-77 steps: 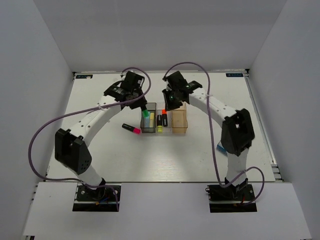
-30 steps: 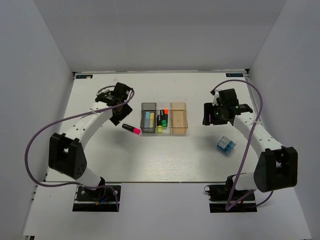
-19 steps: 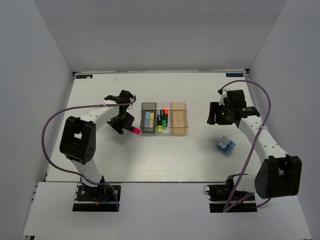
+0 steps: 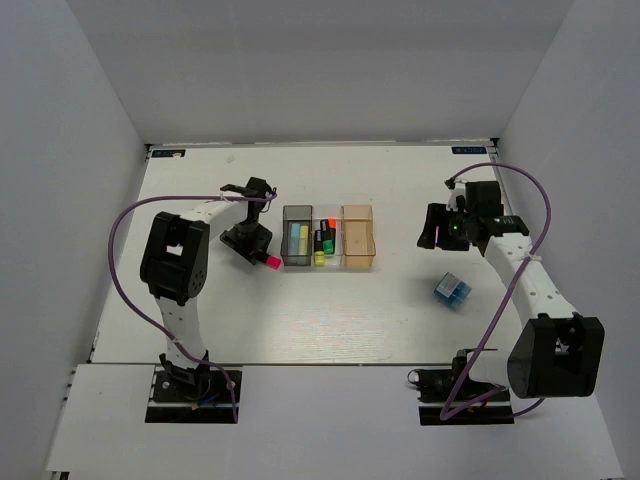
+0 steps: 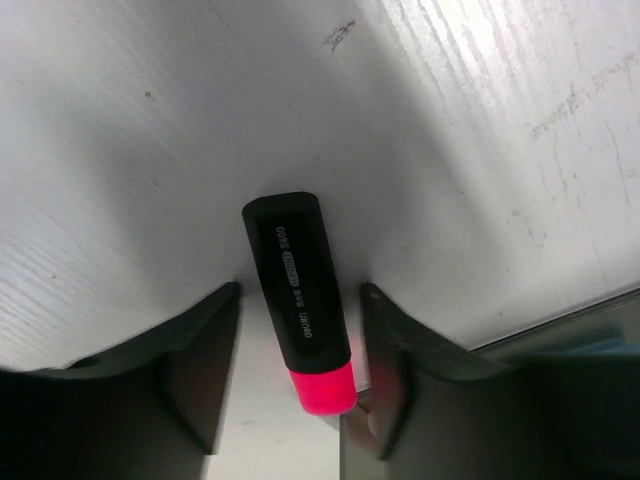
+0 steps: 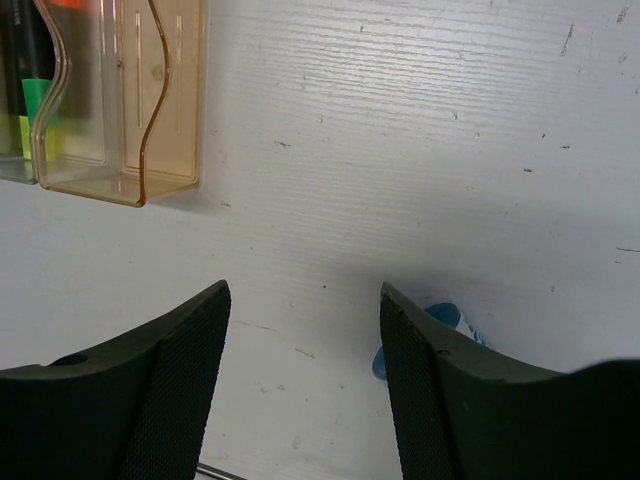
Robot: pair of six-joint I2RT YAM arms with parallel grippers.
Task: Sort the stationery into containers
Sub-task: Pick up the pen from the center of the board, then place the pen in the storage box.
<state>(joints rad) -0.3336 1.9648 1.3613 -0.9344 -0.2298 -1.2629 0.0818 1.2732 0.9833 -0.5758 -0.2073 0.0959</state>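
Note:
A black highlighter with a pink end (image 5: 297, 300) lies on the white table just left of the bins, its pink tip (image 4: 271, 261) showing from above. My left gripper (image 5: 295, 370) is low over it and open. One finger stands on each side of the barrel with a thin gap at both. The dark grey bin (image 4: 287, 240) holds pale blue and yellow blocks. Highlighters lie in the clear bin (image 4: 324, 263), and nothing shows in the orange bin (image 4: 358, 264). My right gripper (image 6: 305, 380) hangs open over bare table. The blue-white item (image 4: 451, 291) lies just beyond its right finger (image 6: 450, 400).
The three bins stand side by side at mid-table, and the orange bin (image 6: 110, 183) sits in the upper left of the right wrist view. A dark bin edge (image 5: 590, 330) lies close to my left gripper's right finger. White walls enclose the table on three sides.
My left gripper swung in over the pink highlighter and dropped around it, its jaws narrowing. My right gripper moved well to the right and opened.

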